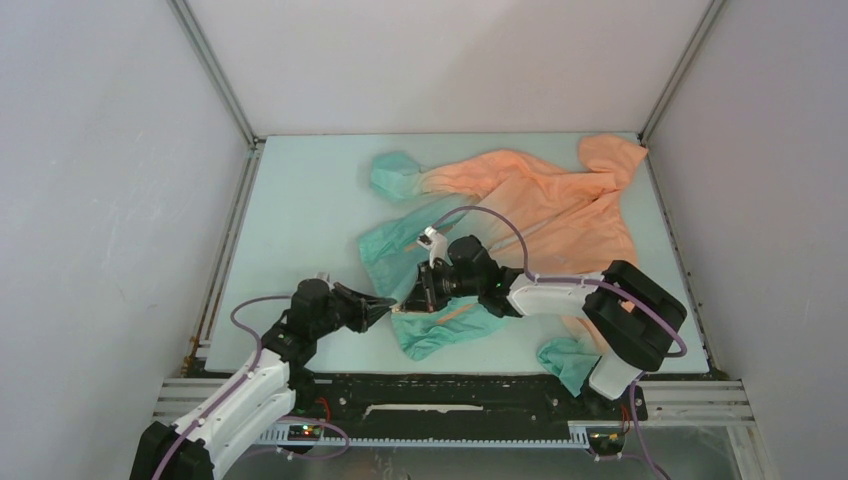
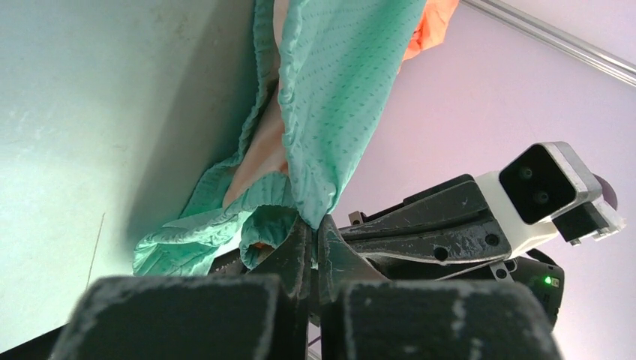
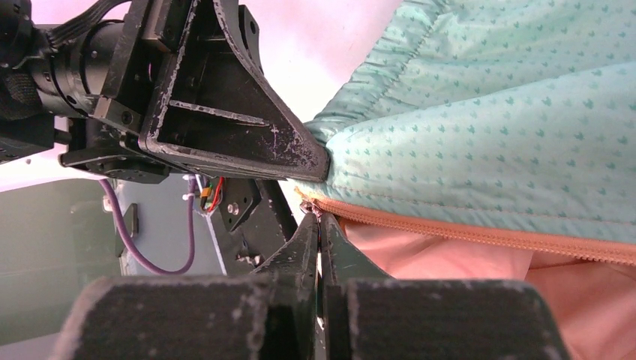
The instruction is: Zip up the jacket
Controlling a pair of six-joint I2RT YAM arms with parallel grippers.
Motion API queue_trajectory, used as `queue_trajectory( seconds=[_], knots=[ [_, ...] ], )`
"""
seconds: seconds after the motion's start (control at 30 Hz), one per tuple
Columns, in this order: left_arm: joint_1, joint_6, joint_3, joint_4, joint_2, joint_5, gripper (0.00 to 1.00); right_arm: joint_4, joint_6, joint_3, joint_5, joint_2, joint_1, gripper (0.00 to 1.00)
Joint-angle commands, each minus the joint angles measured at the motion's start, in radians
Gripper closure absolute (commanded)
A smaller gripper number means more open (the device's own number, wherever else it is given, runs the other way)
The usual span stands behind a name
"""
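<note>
The jacket point(image 1: 540, 200) lies spread and rumpled on the right half of the table point(image 1: 300, 220), reaching from that table's far right corner down to its near edge. It is thin, crinkled cloth, orange across the upper body and fading to teal at the hem and cuffs. An orange bunch that looks like the hood sits in the table's far right corner. One sleeve runs toward the table's far middle and ends in a gathered teal cuff, and a second teal cuff lies at the table's near edge on the right. The teal hem is heaped near the table's middle, where both my grippers meet, just above the tabletop. My left gripper point(image 2: 313, 232) has its fingers pressed together with no gap, pinching a gathered fold of teal hem that is lifted off the table and drapes up and away from the tips. Up close the teal cloth carries a fine dotted print and an elastic, ruffled edge, with a paler peach lining inside the fold. My right gripper point(image 3: 319, 225) is also pinched tight, its tips closed on the bottom end of the zipper point(image 3: 465, 234), an orange toothed strip along the edge of the teal panel with peach cloth beneath it. The two sets of tips sit almost touching.
</note>
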Motion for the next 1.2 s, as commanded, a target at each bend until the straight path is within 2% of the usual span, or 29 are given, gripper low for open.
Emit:
queue_trajectory(
  seconds=[0.0,0.07,0.23,0.33,0.43,0.53,0.7,0.97,1.03,1.1,1.17],
  knots=[
    [0.003,0.023,-0.018,-0.025,-0.014,-0.007,1.0,-0.091,-0.056,0.062,0.05,-0.032,0.006,1.0],
    [0.004,0.04,-0.019,-0.04,-0.016,-0.011,1.0,-0.146,-0.075,0.077,0.053,-0.043,0.005,1.0],
    [0.003,0.085,-0.035,-0.058,-0.03,-0.023,1.0,-0.408,-0.175,0.187,0.059,-0.046,-0.009,1.0],
    [0.003,0.125,-0.049,-0.061,-0.047,-0.039,1.0,-0.613,-0.286,0.273,0.098,-0.013,-0.021,1.0],
    [0.013,0.185,-0.053,-0.086,-0.055,-0.035,1.0,-0.727,-0.38,0.317,0.135,0.009,-0.035,1.0],
    [0.025,0.236,-0.059,-0.123,-0.078,-0.027,1.0,-0.766,-0.421,0.324,0.156,0.021,-0.045,1.0],
    [0.033,0.236,-0.092,-0.159,-0.177,-0.043,1.0,-0.799,-0.444,0.32,0.248,0.023,-0.072,1.0],
    [0.05,0.4,0.026,-0.384,-0.213,-0.182,1.0,-0.812,-0.544,0.318,0.492,-0.069,-0.061,1.0],
    [0.061,0.428,0.057,-0.432,-0.193,-0.23,1.0,-0.815,-0.606,0.318,0.607,-0.073,-0.052,1.0],
    [0.083,0.429,0.075,-0.483,-0.183,-0.274,1.0,-0.829,-0.677,0.318,0.735,-0.068,-0.07,1.0],
    [0.115,0.414,0.07,-0.495,-0.181,-0.29,1.0,-0.845,-0.751,0.317,0.787,-0.07,-0.129,1.0]
  ],
)
